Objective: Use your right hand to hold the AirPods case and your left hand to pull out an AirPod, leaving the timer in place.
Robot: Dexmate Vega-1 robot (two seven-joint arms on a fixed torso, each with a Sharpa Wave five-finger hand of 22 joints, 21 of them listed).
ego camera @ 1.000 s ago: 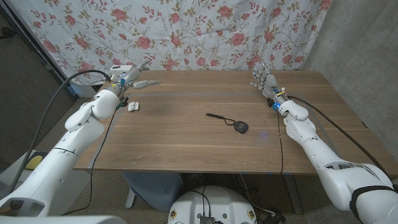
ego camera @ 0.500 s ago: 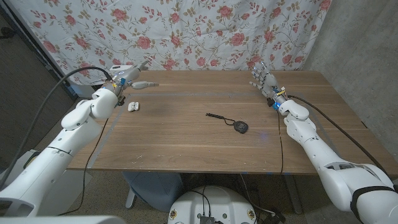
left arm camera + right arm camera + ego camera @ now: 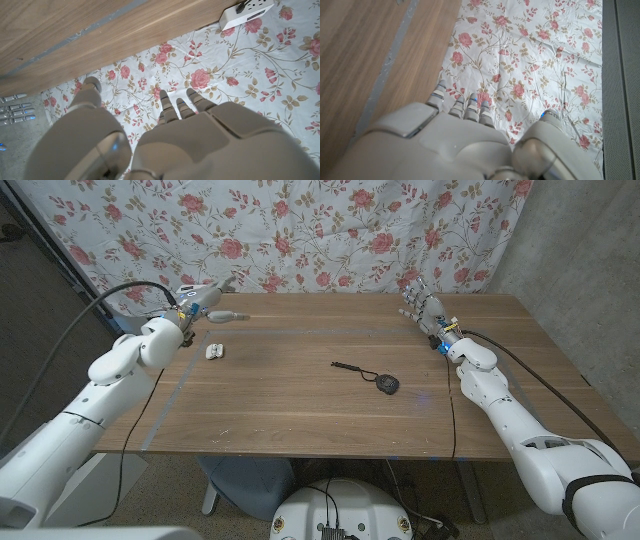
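1. You have one AirPods case (image 3: 213, 350), small, white and rounded, lying on the desk (image 3: 300, 395) well left of the timer (image 3: 387, 385).
2. One timer: a black round disc with a thin cord.
3. Your left hand (image 3: 205, 301) hovers just behind the case, fingers apart, empty.
4. Your right hand (image 3: 421, 304) stands behind and slightly right of the timer, fingers spread, empty.

This looks like a robot test room, not a home. A wooden table (image 3: 300, 390) stands in the middle of the frame. A flowery sheet (image 3: 290, 230) is hung up like a curtain across the top. A bare grey wall (image 3: 580, 250) is at the upper right. Cables (image 3: 90, 320) run along the robot's arms.
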